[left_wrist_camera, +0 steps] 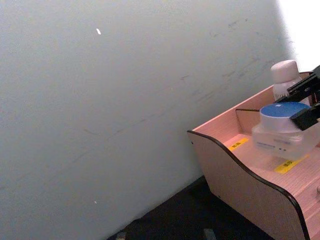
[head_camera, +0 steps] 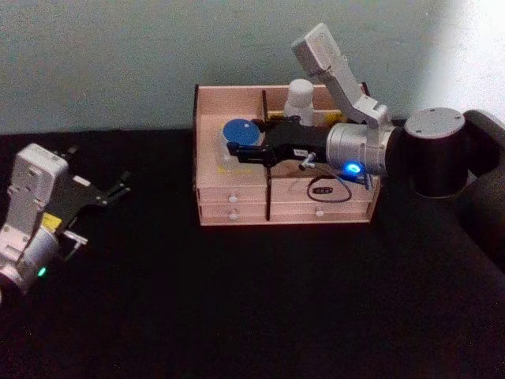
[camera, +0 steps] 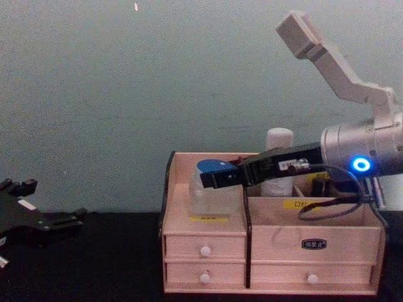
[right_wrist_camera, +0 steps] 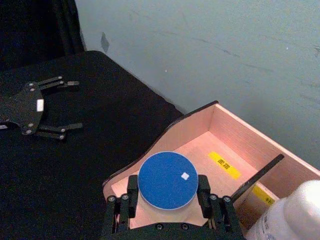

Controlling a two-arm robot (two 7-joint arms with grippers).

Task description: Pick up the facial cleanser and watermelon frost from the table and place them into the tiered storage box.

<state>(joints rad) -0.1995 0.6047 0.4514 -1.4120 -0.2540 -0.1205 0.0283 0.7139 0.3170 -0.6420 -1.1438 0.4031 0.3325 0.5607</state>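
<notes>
My right gripper (head_camera: 243,140) reaches over the tiered storage box (head_camera: 316,212), shut on a clear jar with a blue lid (head_camera: 238,129). In the right wrist view the fingers (right_wrist_camera: 132,192) clamp both sides of the jar (right_wrist_camera: 167,180). It hangs upright in the box's left compartment (camera: 208,236); I cannot tell if it touches the floor. A white bottle (head_camera: 301,99) stands in a back compartment. Which of the two is the facial cleanser and which the watermelon frost cannot be told. My left gripper (head_camera: 118,189) rests open at the table's left.
The box stands at the back of the black table (head_camera: 260,300), against a pale wall (head_camera: 118,55). A divider (right_wrist_camera: 257,175) separates the left compartment from the one with the white bottle (right_wrist_camera: 290,215). Drawers with white knobs (camera: 204,251) face me.
</notes>
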